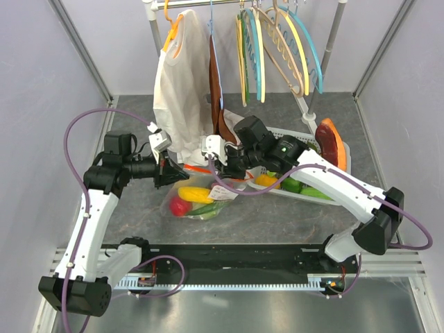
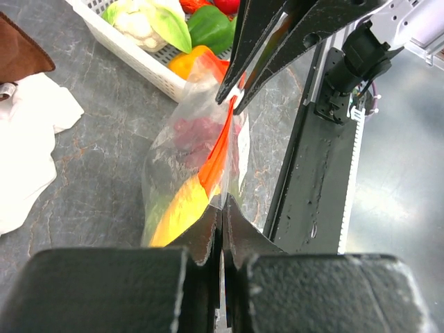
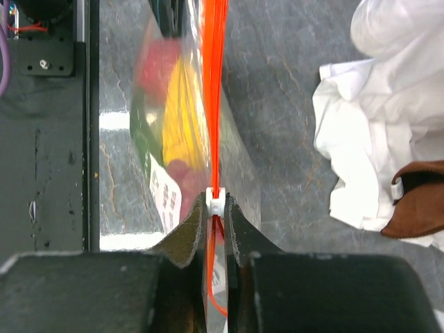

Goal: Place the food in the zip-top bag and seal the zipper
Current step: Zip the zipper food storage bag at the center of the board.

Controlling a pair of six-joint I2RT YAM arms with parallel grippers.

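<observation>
Top view: orange zipper point(image 1: 198, 168) plainly visible btwn left gripper point(image 1: 168, 171) & right gripper point(image 1: 219, 164); a short orange bit also shows right of right gripper. Right wrist view: food point(image 3: 177, 118) inside zip-top bag point(image 3: 239, 180) is blurred, just red, yellow, green blobs; shapes can't be told. Left wrist view: white basket point(image 2: 132, 57) cut off at top edge, white garment point(image 2: 28, 146) at left edge. Hangers point(image 1: 259, 62) cut off at top of top view.
</observation>
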